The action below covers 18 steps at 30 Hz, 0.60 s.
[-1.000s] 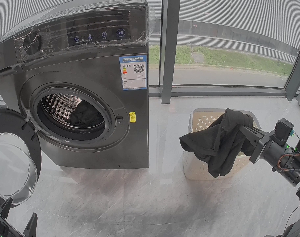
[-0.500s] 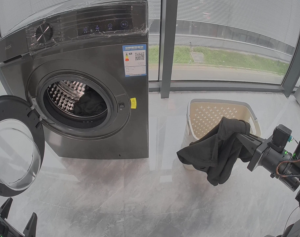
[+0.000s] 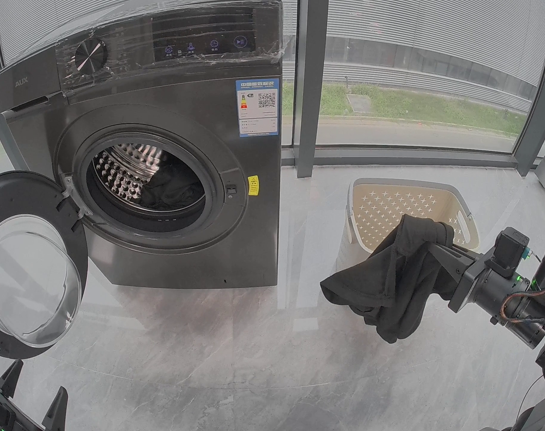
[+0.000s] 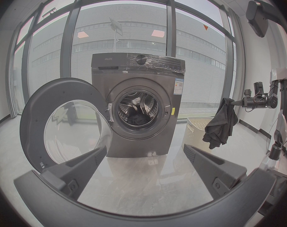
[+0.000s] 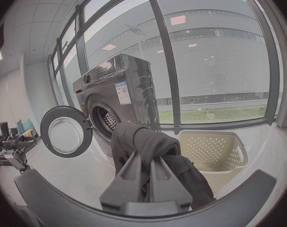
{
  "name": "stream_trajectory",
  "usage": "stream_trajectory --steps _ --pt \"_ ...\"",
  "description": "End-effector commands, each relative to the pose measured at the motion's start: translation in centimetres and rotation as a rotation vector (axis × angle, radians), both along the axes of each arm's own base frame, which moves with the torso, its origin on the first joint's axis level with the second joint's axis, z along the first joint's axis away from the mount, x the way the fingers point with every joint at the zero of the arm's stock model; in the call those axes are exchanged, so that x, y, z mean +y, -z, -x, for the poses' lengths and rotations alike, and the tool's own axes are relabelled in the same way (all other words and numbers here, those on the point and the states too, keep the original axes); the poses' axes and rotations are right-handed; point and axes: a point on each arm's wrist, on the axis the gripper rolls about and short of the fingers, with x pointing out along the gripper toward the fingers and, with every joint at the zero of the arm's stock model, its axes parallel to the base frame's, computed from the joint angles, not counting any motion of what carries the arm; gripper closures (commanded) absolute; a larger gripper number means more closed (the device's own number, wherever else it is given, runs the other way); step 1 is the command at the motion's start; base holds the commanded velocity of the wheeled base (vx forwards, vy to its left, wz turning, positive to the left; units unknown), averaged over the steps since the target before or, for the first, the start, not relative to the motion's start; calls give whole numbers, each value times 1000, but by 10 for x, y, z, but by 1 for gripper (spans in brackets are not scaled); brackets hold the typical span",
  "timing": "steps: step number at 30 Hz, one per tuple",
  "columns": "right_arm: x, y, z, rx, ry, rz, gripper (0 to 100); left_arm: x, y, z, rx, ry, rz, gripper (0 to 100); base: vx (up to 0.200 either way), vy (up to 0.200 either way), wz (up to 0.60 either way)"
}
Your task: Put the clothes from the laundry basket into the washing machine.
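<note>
Your right gripper has its fingers clamped on a black garment hanging near the laundry basket, while your left gripper is spread wide, empty.

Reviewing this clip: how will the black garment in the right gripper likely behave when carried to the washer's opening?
Floppy, most likely: the black garment hangs in loose folds below the right gripper. Probably light, since a pinch on one bunch holds it all. Hanging ends may catch on the door rim of the washing machine.
</note>
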Motion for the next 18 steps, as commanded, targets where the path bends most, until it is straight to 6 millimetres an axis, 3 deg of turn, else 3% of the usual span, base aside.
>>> stream_trajectory --steps 1,4,11,18 --pt "0 1 -1 3 0 2 100 0 4 0 -4 0 0 0 0 200 0" --pt "1 0 -1 1 -2 3 100 0 4 0 -4 0 0 0 0 200 0" --pt "2 1 0 3 -11 2 100 0 4 0 -4 -2 0 0 0 0 0" --pt "4 3 -1 13 -14 6 100 0 4 0 -4 0 2 0 -200 0 0"
